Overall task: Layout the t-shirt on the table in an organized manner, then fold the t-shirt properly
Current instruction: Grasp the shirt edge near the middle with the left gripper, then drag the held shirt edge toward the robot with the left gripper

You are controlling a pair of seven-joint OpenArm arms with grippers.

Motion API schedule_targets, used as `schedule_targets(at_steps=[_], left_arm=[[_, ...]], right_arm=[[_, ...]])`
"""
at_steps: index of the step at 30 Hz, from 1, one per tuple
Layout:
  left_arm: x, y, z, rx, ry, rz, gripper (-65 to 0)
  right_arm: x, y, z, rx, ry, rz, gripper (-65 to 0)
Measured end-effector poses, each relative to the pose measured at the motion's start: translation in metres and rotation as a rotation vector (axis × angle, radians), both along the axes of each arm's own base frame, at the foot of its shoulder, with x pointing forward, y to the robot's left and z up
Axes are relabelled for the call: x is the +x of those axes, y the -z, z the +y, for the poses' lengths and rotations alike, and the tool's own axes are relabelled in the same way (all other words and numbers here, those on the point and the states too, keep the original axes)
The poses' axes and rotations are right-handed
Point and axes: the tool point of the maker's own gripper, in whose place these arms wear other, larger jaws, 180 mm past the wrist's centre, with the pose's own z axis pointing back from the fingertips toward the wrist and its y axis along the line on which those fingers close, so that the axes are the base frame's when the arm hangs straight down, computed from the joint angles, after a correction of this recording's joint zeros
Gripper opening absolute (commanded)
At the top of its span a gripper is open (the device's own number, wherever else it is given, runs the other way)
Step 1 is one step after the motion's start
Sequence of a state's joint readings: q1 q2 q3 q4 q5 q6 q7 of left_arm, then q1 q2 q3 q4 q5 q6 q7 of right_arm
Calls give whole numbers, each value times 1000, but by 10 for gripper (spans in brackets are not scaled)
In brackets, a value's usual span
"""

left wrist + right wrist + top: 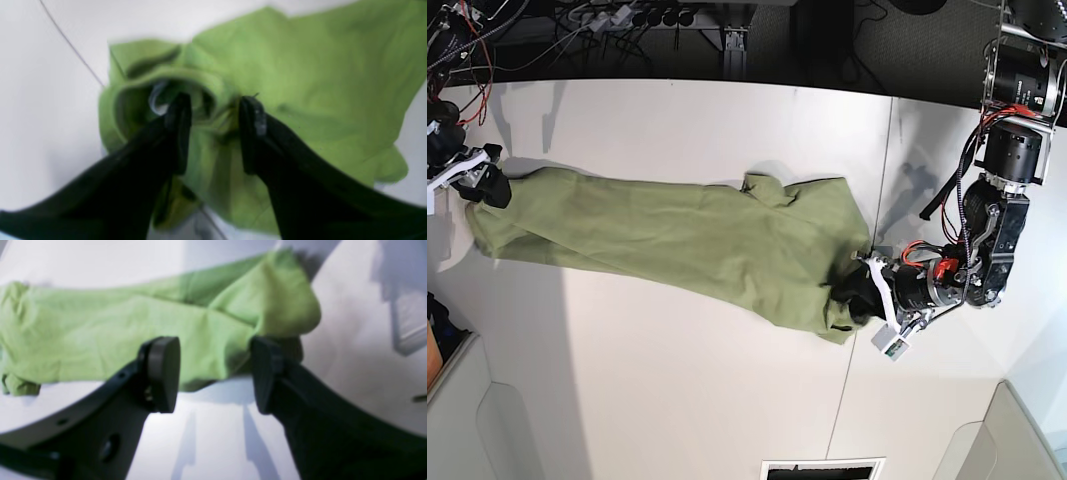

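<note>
Table point(677, 400): big, white and flat, with a thin dark line point(875, 235) running across it near the shirt's bunched end.

T-shirt point(677, 245): green, lying on the table, pulled out long between the two arms. It looks stretched this way so it can be laid flat, but it is narrow and wrinkly (not tidy enough to fold, I think).

Left gripper point(215, 130): at the bunched, curled end of the shirt. Its jaws stand apart with cloth between them, not pinching it.

Right gripper point(215, 373): at the far end of the shirt, just beside its edge. Jaws wide apart, holding nothing.

Next: spreading out the crumpled parts looks like the job to do.
</note>
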State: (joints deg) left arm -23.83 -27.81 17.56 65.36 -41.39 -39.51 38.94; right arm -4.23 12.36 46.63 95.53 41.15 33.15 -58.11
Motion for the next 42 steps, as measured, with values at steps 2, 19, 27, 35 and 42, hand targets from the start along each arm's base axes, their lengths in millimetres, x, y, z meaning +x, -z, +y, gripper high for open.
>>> schedule_targets(at_steps=[2,19,27,35,42], left_arm=[[-7,-7,4,-35,2,32,-386],[-107,33,11,58,57,99,-362],[-91,44,-4,32,-30,66,-362],[-89,53,-15,-19,-60,70,-600],[-96,51,-6,-5,-32,97,-650]], right_arm=[[-3,0,-3,4,11,2,-312],[-48,24,-28,-6,117,48,-312],[-24,49,9,68,33,62,-312],[9,55,33,113,-19,44,-412],[12,50,34,98,-46,67,-650]])
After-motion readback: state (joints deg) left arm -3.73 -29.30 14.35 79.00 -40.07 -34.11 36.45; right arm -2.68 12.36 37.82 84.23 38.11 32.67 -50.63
